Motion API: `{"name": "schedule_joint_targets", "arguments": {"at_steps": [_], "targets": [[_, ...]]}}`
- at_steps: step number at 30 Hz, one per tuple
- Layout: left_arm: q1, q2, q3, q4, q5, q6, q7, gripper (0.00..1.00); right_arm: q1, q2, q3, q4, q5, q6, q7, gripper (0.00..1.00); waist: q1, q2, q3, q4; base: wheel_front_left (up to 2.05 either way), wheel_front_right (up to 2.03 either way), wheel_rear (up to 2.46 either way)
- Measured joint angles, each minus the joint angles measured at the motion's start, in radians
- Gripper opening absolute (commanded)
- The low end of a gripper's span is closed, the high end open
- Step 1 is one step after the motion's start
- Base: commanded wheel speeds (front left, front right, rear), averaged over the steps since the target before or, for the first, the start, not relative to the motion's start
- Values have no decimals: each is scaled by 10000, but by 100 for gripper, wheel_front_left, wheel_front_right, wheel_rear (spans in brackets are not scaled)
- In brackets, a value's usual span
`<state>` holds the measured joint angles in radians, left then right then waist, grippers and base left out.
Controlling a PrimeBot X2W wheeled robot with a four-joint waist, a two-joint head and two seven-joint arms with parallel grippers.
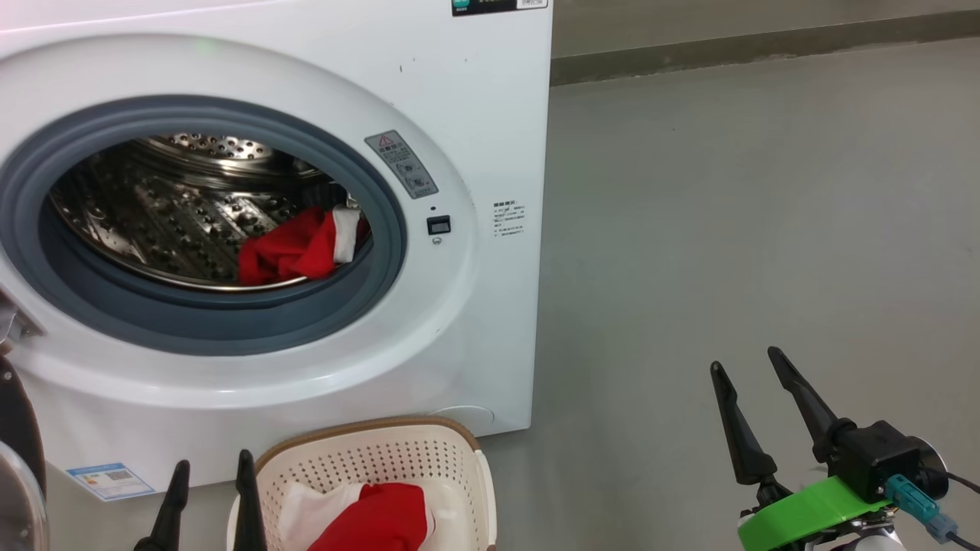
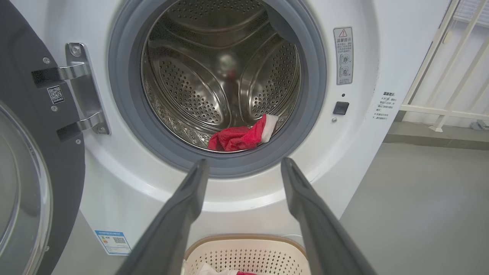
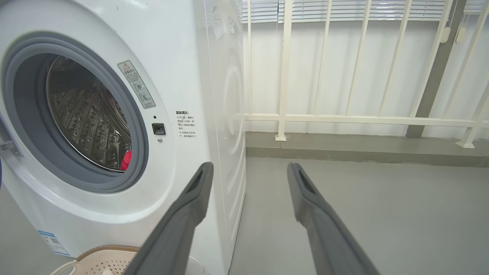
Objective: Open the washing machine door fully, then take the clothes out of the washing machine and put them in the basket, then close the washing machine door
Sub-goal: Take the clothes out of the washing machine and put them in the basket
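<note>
The white washing machine (image 1: 459,99) stands with its round door (image 2: 23,172) swung wide to the left on its hinge. A red and white garment (image 1: 295,245) (image 2: 242,135) lies at the drum's front right. The cream basket (image 1: 383,451) sits on the floor below the opening, with more red and white clothes (image 1: 367,516) inside. My left gripper (image 1: 213,465) (image 2: 244,166) hangs open and empty just left of the basket, pointing at the drum mouth. My right gripper (image 1: 746,366) (image 3: 248,170) is open and empty over bare floor, right of the machine.
Grey floor (image 1: 766,229) stretches to the right of the machine. A white railing (image 3: 344,118) on a low grey kerb runs behind it. The grey rubber seal (image 1: 230,329) rings the drum opening, and the door hinge (image 2: 82,91) sits on the machine's left face.
</note>
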<state>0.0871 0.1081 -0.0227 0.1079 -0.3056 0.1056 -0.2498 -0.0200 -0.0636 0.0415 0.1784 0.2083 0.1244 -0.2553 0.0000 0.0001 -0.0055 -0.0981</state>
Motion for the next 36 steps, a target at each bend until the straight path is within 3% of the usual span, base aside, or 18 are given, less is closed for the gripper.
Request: {"name": "schedule_joint_targets", "arguments": {"at_steps": [17,29,36], "targets": [[-187,59,-339,136,180,100,215,100,1,-90,121,0,100,0,0,100,0,-1,296,144,0,0,0],[-2724,263,-314,1089,69,63,382,100,-639,-489,330,-222,186,0,0,100,0,0,1364,305,0,0,0],[-4696,257,-318,2174,-119,-244,355,100,-1127,-583,337,-428,217,0,0,100,0,0,2304,361,0,0,0]]}}
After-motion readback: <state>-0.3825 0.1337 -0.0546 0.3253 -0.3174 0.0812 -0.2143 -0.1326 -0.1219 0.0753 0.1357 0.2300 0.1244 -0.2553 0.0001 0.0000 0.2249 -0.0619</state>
